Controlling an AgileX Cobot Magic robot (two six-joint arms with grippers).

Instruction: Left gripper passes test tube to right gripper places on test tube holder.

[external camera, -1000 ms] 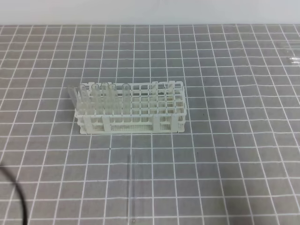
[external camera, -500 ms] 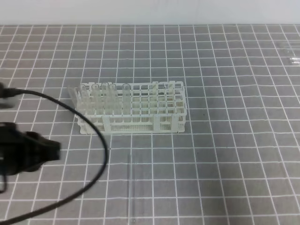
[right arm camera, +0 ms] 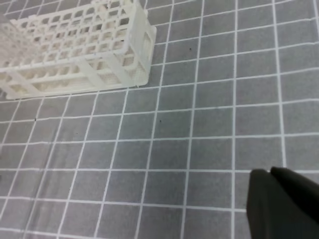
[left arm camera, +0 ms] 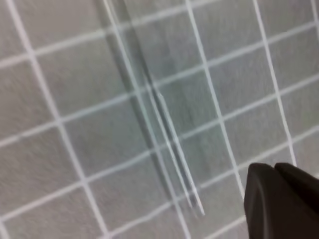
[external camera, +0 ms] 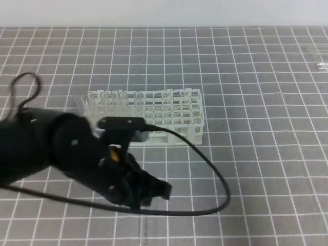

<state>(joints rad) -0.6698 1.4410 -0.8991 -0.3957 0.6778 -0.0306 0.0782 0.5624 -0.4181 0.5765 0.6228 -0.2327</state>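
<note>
So the left gripper (external camera: 163,190) is down low over the grey gridded mat (external camera: 256,128) in the high view, a big black wrist with a thin black cable (external camera: 215,177) looping out to its right and back under it. It sits in front of the test tube holder (external camera: 174,110), the white lattice rack standing on the mat with a row of clear tubes (external camera: 110,100) upright in its left end. The test tube (left arm camera: 164,129) is lying flat on the mat, and the left wrist view shows it best: a thin clear streak running diagonally from the top down to its end near the bottom middle, with one black fingertip (left arm camera: 279,199) poking in at the lower right corner, near the tube's end but not touching it. Nothing is between the fingers as far as I can see, though whether that claw is spread or pinched I honestly can't tell (only one tip shows, and the overhead is just a dark blob). The right gripper (right arm camera: 284,204) only shows as a black tip in the corner of its own camera, over bare mat, well apart from the rack (right arm camera: 79,47) up in the top left; can't tell its state either.
</note>
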